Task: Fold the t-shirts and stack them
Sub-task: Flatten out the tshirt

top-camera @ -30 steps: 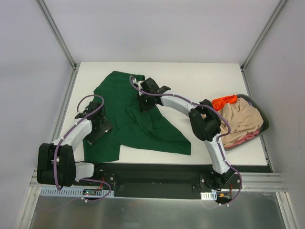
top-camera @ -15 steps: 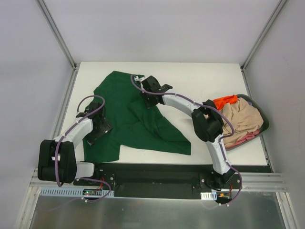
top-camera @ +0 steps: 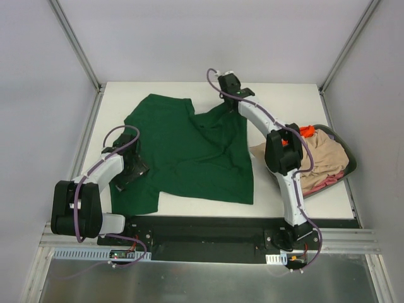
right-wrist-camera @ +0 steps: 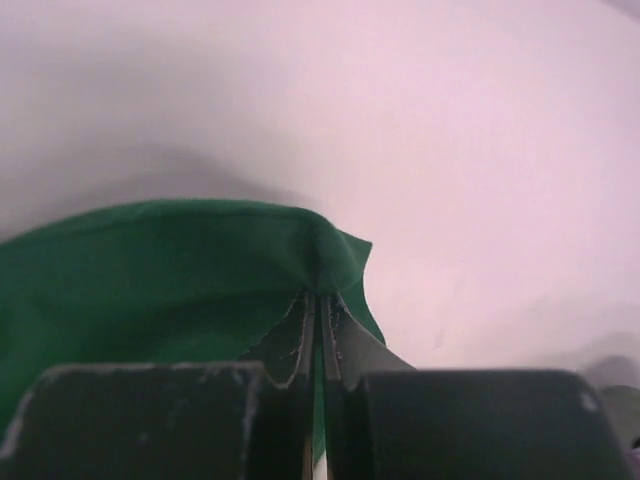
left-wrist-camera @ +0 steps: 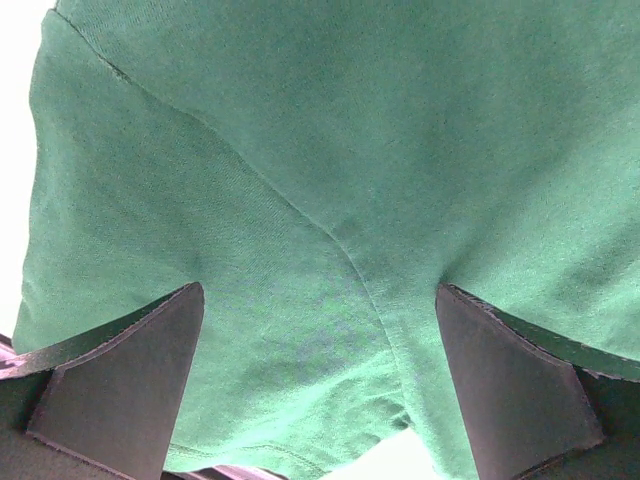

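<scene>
Dark green t-shirt (top-camera: 189,151) lies spread over the left and middle of the desk (top-camera: 284,101). Right tool (right-wrist-camera: 320,300) is clamped on its far corner. Left tool (left-wrist-camera: 318,300) stands apart over its near-left part.

A white rectangular tabletop (top-camera: 284,101) carries everything. A dark green short-sleeved cloth t-shirt (top-camera: 189,158) lies spread over its left and middle part. The cloth is wrinkled. It reaches the near edge at the left, and its far right corner is drawn up into a peak near the far edge. A dark round rigid basket (top-camera: 351,165) sits against the right edge. A soft beige cloth (top-camera: 260,151) spills from the basket's left side onto the tabletop, just beside the green t-shirt's right edge. White surface shows along the far edge, down the left side and at the near right.
</scene>
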Controlling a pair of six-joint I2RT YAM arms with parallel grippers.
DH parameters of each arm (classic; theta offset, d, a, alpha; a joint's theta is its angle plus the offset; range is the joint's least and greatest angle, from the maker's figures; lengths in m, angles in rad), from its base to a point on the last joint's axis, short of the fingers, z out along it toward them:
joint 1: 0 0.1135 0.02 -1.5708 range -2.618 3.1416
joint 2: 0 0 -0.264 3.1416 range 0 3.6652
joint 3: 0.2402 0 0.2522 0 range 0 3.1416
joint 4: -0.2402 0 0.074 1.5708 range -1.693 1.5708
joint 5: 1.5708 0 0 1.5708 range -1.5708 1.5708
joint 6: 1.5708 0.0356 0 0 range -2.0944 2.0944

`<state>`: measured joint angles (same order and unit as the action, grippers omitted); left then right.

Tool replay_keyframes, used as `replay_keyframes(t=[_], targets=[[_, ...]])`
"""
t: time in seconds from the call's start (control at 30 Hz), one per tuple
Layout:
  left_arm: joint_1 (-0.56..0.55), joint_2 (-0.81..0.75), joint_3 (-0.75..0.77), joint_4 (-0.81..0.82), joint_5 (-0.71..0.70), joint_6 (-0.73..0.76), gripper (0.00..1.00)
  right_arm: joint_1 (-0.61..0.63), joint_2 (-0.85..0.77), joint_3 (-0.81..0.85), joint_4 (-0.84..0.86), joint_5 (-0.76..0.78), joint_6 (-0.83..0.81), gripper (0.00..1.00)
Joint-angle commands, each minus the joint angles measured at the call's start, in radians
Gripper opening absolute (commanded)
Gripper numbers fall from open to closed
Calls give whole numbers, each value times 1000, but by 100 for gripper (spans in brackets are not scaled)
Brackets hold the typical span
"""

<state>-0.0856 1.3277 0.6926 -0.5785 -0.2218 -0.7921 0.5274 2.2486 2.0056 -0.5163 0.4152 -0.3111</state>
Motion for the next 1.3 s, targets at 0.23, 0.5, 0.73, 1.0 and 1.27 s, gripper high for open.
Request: replay_keyframes(t=[0.23, 0.5, 0.73, 1.0, 1.27], targets=[[-6, 1, 56, 3, 42, 57, 99, -136, 74, 219, -50, 308, -46, 91], [-9, -96, 45, 12, 114, 70, 99, -55, -184, -17, -39, 2, 32, 96], [-9, -145, 88, 22, 145, 42, 99, 104, -469, -422, 13, -185, 182, 96], [-9, -72, 151, 48, 144, 82, 99, 264, -690, -885, 168, -240, 432, 96], [-9, 53, 157, 83, 170, 71, 99, 273, -773, -1107, 250, -268, 533, 96]])
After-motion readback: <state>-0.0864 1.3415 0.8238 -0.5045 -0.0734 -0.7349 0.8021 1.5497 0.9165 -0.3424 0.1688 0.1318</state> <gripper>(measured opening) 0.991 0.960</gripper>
